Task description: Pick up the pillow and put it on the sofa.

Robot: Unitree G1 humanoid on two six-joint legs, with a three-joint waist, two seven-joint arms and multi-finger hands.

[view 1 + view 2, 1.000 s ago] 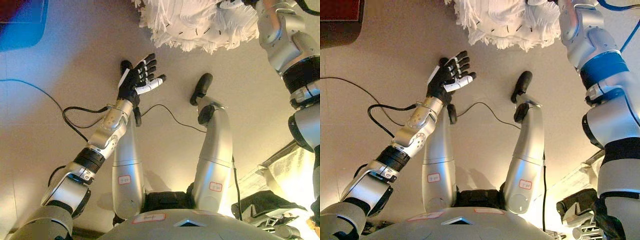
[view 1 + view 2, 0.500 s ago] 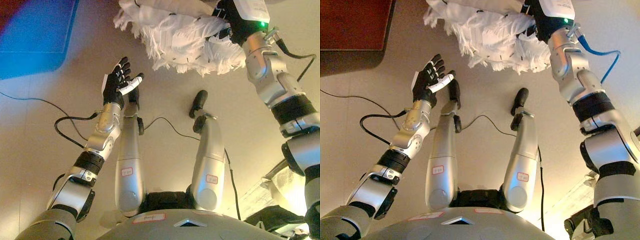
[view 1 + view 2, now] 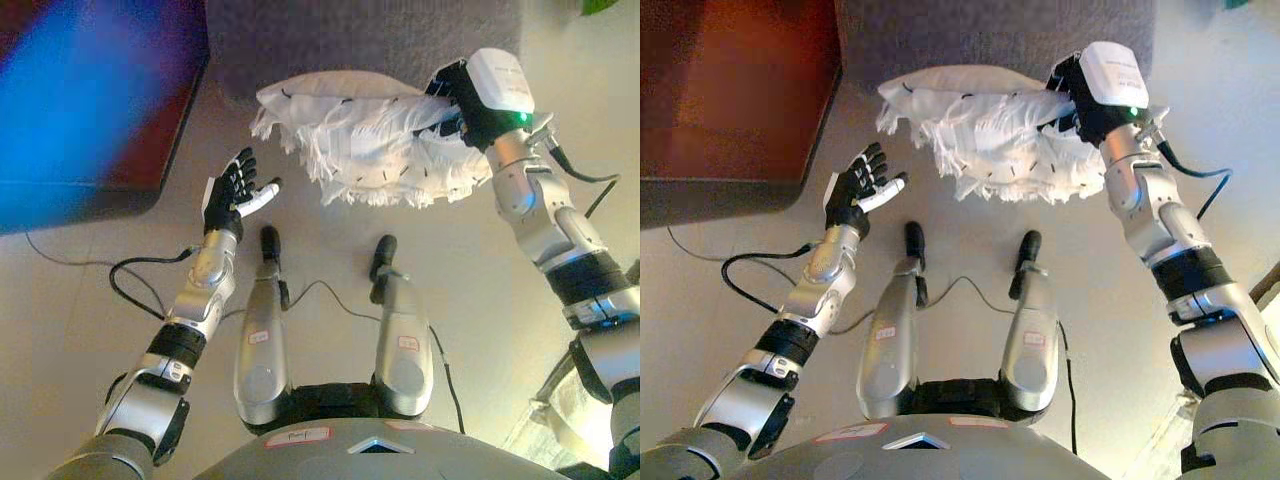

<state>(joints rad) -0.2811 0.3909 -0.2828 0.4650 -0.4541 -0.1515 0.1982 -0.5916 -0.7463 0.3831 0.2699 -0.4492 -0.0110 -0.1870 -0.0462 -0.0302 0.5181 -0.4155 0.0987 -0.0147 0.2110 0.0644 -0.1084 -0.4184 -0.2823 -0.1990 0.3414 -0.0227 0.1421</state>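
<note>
White and fringed, the pillow (image 3: pixel 365 145) hangs in the air in front of the grey sofa (image 3: pixel 360 40), its smooth upper part near the sofa's front edge and its shaggy fringe drooping toward the beige floor (image 3: pixel 90 300). The right hand (image 3: pixel 452 95) grips the pillow's right end, dark fingers buried in the fringe and curled into the fabric. The left hand (image 3: pixel 233 190) is raised to the pillow's left, apart from it, palm facing inward with fingers spread and relaxed, holding nothing. A dark red-brown cabinet (image 3: pixel 730 90) stands at the left, just beside the sofa. The pillow does not rest on the sofa seat.
</note>
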